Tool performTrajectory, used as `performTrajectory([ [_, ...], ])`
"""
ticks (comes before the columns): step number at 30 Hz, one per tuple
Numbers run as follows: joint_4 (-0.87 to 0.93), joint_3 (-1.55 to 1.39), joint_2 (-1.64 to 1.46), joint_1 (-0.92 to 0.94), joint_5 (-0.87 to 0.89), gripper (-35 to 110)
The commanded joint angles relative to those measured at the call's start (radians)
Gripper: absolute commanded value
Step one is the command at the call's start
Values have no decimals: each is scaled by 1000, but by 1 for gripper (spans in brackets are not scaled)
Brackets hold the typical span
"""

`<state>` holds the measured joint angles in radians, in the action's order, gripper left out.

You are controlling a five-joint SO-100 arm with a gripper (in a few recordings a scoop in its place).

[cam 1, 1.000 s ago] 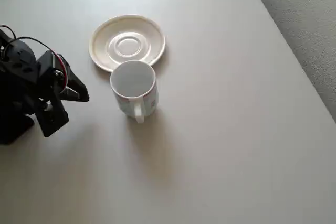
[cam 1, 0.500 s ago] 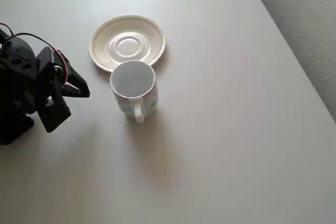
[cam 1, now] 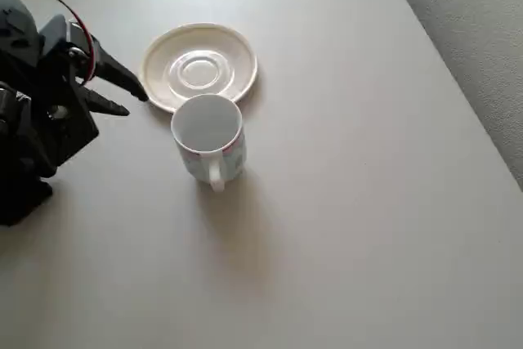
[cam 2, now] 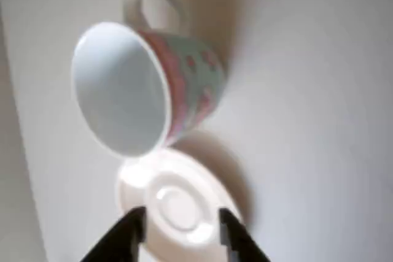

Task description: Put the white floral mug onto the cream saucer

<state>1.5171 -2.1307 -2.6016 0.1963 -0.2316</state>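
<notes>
The white floral mug (cam 1: 208, 138) stands upright on the table, its handle toward the picture's bottom, just below the cream saucer (cam 1: 198, 67) and overlapping its near rim in the overhead view. My black gripper (cam 1: 135, 100) is at the left, its fingers open and pointing right toward the saucer's left edge, holding nothing. In the wrist view the mug (cam 2: 147, 84) appears above the saucer (cam 2: 178, 210), with the gripper (cam 2: 179, 219) open over the saucer and both dark fingertips (cam 2: 132, 222) at the bottom edge.
The pale table (cam 1: 343, 202) spreads wide to the right and below the mug. Its right edge runs diagonally, with grey floor (cam 1: 474, 30) beyond. My arm's black body (cam 1: 33, 120) fills the left side.
The gripper has swung up and toward the saucer's left edge, and its fingers have spread a little. Mug and saucer have not moved.
</notes>
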Motion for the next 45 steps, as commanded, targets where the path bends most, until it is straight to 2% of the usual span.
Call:
performTrajectory([
  [1,49,201,158,-8,9,19],
  [12,-117,193,489,29,-21,18],
  [29,-336,190,834,143,-118,18],
  [41,-405,190,965,135,-121,17],
  [45,-416,190,983,135,-121,12],
])
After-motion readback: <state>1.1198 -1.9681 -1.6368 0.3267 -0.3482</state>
